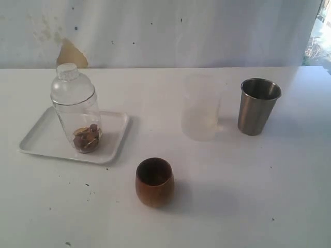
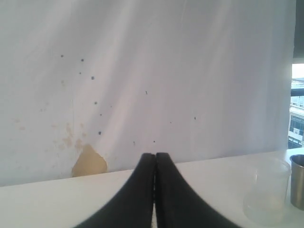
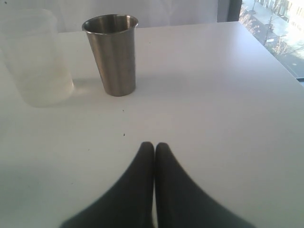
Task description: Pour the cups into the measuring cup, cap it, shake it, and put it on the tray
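The clear measuring cup (image 1: 77,110) stands upright on the white tray (image 1: 43,138) at the left, capped with a clear domed lid, brown pieces lying at its bottom. The brown wooden cup (image 1: 154,181) sits upright near the table's front middle. The steel tumbler (image 1: 257,106) (image 3: 112,53) (image 2: 298,181) stands upright at the right. Neither arm shows in the exterior view. My left gripper (image 2: 155,156) is shut on nothing, facing the back wall. My right gripper (image 3: 154,145) is shut on nothing, short of the tumbler.
A frosted whitish cup (image 1: 201,109) (image 3: 35,59) (image 2: 267,191) stands just left of the tumbler. A pale wall with a tan patch (image 1: 71,53) runs behind the table. A window (image 3: 273,28) lies beyond the table's right edge.
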`<state>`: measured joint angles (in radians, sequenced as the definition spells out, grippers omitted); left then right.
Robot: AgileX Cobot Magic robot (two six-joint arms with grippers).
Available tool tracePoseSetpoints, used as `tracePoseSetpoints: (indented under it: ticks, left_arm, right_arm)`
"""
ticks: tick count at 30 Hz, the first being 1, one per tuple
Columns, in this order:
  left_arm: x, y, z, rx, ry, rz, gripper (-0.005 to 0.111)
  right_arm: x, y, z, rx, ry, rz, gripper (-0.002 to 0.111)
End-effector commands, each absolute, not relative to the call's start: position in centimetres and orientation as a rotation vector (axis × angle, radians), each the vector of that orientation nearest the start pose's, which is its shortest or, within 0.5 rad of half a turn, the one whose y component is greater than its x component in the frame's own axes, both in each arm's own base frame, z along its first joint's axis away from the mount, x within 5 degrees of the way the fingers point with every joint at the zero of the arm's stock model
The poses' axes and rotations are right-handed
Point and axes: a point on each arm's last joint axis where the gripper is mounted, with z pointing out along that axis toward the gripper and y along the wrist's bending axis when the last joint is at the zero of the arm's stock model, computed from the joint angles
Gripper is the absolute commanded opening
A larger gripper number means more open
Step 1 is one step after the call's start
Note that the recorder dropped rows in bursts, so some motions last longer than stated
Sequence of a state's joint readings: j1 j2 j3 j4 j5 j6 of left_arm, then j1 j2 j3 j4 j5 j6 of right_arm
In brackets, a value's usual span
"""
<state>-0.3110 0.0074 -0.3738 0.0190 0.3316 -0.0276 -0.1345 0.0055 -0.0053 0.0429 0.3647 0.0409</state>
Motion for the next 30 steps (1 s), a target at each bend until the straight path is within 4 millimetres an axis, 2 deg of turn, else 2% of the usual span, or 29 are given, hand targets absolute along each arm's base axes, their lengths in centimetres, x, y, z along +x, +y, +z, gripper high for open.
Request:
tracePoseSetpoints:
  ticks: [1,13,17,22,29,30]
  left_arm:
    - [2.4,-0.8,30.2,0.212,1.462,-0.272,0.001]
    - [2.4,-0.8,30.2,0.211,1.458,-0.273,0.001]
    - [2.7,-0.8,29.6,0.206,1.452,-0.269,0.001]
    - [4.1,-0.8,26.4,0.131,1.484,-0.181,0.001]
    - [5.5,-0.3,19.7,0.029,1.688,-0.062,0.001]
    - [5.6,-0.3,19.3,0.023,1.709,-0.056,0.001]
  right_arm:
    - [5.3,-0.6,18.2,0.188,1.824,-0.033,0.0]
    - [5.3,-0.6,18.2,0.188,1.824,-0.033,0.0]
    - [5.3,-0.6,18.2,0.188,1.824,-0.033,0.0]
    - [5.3,-0.6,18.2,0.188,1.824,-0.033,0.0]
    - [5.3,-0.6,18.2,0.222,1.82,-0.006,0.0]
    - [5.3,-0.6,18.2,0.222,1.82,-0.006,0.0]
